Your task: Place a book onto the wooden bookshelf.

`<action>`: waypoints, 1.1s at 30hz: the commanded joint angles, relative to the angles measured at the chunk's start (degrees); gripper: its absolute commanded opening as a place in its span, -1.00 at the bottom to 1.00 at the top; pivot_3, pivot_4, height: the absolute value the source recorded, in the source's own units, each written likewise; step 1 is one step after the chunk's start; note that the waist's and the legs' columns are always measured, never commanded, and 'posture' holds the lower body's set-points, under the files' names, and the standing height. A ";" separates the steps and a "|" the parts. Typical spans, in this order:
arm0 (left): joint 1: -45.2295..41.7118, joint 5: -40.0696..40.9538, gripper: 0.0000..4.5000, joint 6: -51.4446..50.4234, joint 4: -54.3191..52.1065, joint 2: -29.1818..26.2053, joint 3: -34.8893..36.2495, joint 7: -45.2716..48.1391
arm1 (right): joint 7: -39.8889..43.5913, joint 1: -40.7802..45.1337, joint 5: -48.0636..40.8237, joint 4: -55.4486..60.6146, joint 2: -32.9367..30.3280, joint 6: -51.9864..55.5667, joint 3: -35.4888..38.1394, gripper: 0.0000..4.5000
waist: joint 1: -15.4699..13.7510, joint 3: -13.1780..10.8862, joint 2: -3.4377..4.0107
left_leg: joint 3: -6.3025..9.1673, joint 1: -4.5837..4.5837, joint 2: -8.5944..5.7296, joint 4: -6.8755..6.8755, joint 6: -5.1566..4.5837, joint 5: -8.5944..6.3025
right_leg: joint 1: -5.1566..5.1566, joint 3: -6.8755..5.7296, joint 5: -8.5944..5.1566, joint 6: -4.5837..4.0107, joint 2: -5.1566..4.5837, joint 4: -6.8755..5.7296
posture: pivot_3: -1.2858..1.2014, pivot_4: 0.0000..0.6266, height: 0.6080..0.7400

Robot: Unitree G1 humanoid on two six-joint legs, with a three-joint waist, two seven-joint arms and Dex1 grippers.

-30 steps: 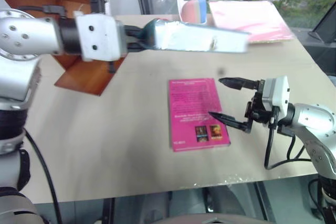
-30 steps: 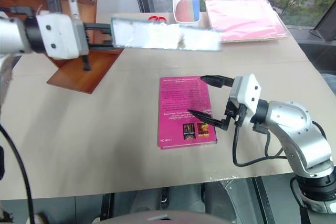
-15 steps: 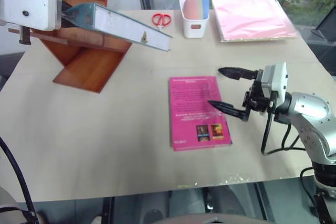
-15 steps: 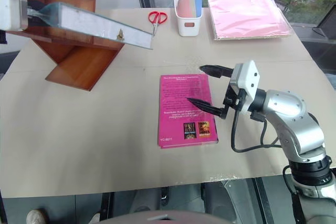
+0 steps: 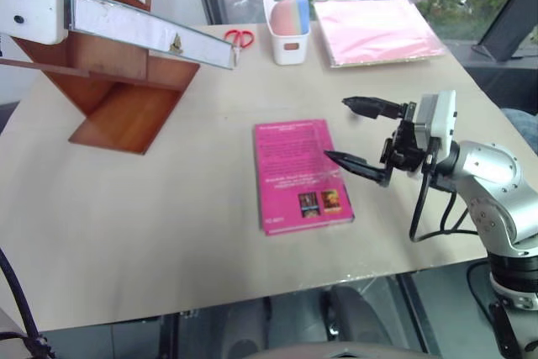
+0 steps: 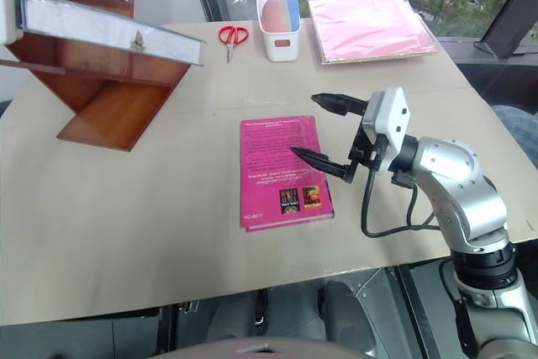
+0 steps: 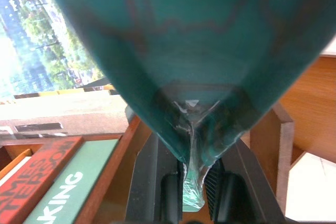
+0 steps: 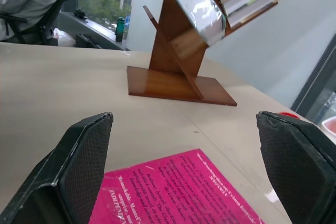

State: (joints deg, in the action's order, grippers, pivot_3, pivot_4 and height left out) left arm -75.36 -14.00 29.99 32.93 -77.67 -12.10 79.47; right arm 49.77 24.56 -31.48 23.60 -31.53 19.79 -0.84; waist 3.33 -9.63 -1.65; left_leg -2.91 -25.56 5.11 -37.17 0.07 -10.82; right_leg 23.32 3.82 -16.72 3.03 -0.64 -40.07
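Here, my left tool (image 7: 191, 182) is clamped on the book (image 5: 151, 31) at the wooden bookshelf (image 5: 118, 98); my right tool (image 5: 357, 134) hangs spread wide above the pink book (image 5: 298, 174) on the surface (image 5: 168, 233).

Book (image 5: 151, 33) now higher and further left, over the wooden bookshelf (image 5: 118, 98).

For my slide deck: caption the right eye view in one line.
Left gripper carries the teal book over the wooden bookshelf while the open right gripper hovers beside a magenta book on the table.
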 commanded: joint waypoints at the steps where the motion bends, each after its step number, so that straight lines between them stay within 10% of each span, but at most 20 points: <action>1: -1.51 -2.59 -0.96 0.36 2.48 -1.91 1.26 0.10 | 0.41 1.54 0.17 0.30 0.38 -1.53 0.33 1.00 | 0.02 0.00 0.01 | 0.00 -0.01 0.00 0.00 0.00 0.00 | 0.03 0.02 0.00 0.00 0.01 -0.02 | 0.03 -0.52 1.00; 33: 0.45 2.23 -0.96 -9.08 -7.31 -8.49 6.21 9.18 | 5.95 5.66 2.03 -7.95 4.97 -6.49 -2.21 1.00 | -1.06 -0.05 -0.04 | -0.08 -0.21 0.00 -0.02 0.01 0.00 | 0.12 0.04 0.01 -0.02 -0.03 0.07 | 0.03 -0.52 1.00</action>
State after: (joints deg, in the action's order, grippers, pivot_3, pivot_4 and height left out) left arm -73.00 -10.26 21.30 26.46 -83.40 -9.03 89.80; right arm 55.14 28.69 -29.41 15.17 -26.77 15.06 -3.52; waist 2.27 -9.68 -1.69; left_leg -3.01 -25.76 5.10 -37.20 0.08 -10.83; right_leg 23.45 3.88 -16.71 3.02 -0.67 -40.00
